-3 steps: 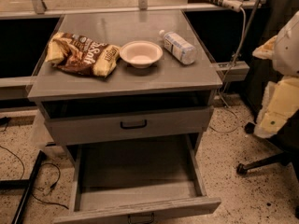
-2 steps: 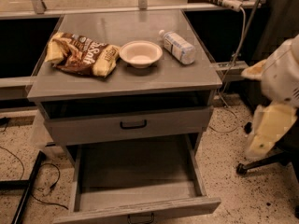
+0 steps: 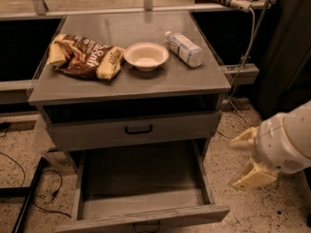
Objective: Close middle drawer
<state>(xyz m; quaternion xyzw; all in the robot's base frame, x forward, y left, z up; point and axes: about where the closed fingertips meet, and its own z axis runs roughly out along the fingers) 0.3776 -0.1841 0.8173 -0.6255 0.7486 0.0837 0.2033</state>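
Grey cabinet (image 3: 146,86) with middle drawer (image 3: 141,178) pulled far out at its foot, front toward the camera, ready for a push. Off to the right and apart from it, gripper (image 3: 244,160), fingers spread, grasping nothing, likely freed for pressing the front.

my gripper (image 3: 234,163) hangs low to the right of the cabinet (image 3: 214,125), apart from it, jaws spread and pointing left toward the middle drawer (image 3: 141,181), which is pulled far out. the upper drawer (image 3: 97,132) sits pushed in. on the tabletop (image 3: 160,84) lie a chip bag (image 3: 83,57), a white bowl (image 3: 146,56) and a water bottle (image 3: 184,48) on its side.
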